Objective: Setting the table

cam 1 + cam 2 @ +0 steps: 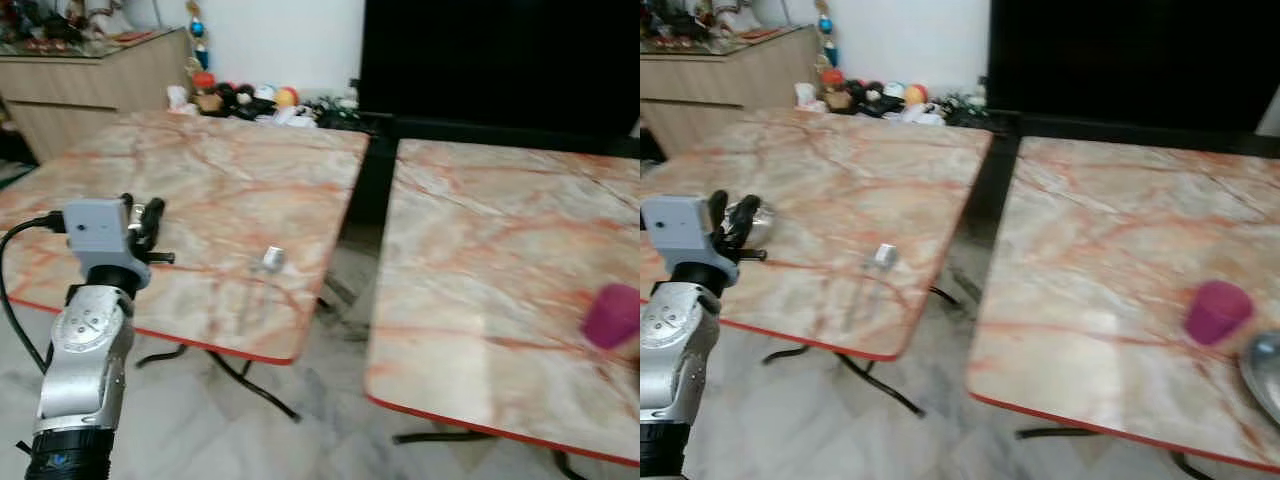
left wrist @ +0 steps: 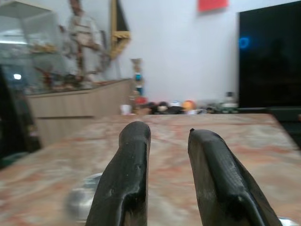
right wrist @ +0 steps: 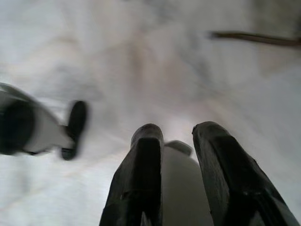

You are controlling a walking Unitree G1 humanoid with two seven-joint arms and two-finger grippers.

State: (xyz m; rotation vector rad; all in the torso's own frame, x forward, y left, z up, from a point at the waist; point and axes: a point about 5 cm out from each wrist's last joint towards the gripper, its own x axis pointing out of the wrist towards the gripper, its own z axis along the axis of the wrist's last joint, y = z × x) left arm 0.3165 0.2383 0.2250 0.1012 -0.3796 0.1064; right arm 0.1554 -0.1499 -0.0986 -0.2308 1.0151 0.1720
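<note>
The left gripper (image 2: 167,179) is raised level over the near edge of the left pink-veined marble table (image 1: 230,170), its two black fingers a narrow gap apart with nothing between them, probably lined up for the small round steel bowl (image 1: 752,222) just beyond its tips. Further right on that table a blurred silver utensil (image 1: 262,275) lies with its long axis running roughly from the far side toward the near edge, broad end away from the robot. A magenta plastic cup (image 1: 1217,312) stands upright on the right marble table (image 1: 1110,250), beside a steel plate's rim (image 1: 1262,372). The right gripper (image 3: 178,179) hangs toward the floor, its fingers slightly parted and holding nothing
</note>
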